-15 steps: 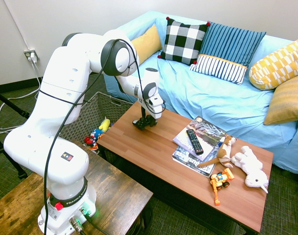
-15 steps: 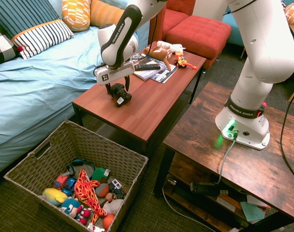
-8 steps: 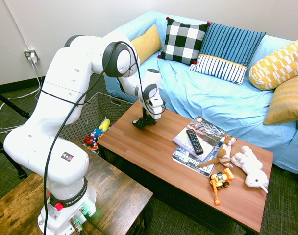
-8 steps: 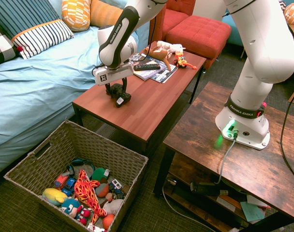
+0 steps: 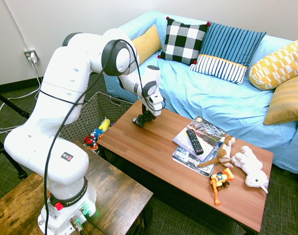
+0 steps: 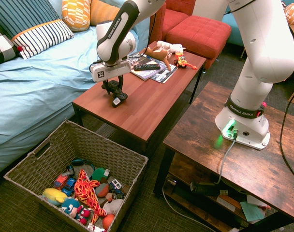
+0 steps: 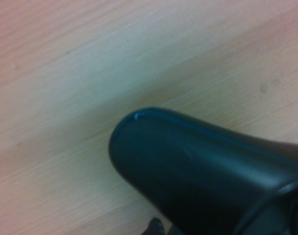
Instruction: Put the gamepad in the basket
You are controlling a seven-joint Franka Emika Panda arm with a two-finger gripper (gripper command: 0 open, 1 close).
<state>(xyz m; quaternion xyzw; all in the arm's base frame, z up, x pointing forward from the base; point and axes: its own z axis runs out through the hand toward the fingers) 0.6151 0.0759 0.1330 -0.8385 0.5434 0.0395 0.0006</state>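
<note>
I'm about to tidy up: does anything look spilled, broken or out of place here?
Nothing looks spilled or broken. The one oddity is the remote, lying askew across the magazines on the coffee table, though that seems ordinary enough.

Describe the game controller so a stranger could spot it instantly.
Find the reddish-brown coffee table beside the light blue sofa. Near its basket end, the gripper grips a chunky black gamepad. Unlike the long, flat remote on the magazines, it has rounded handles.
</note>
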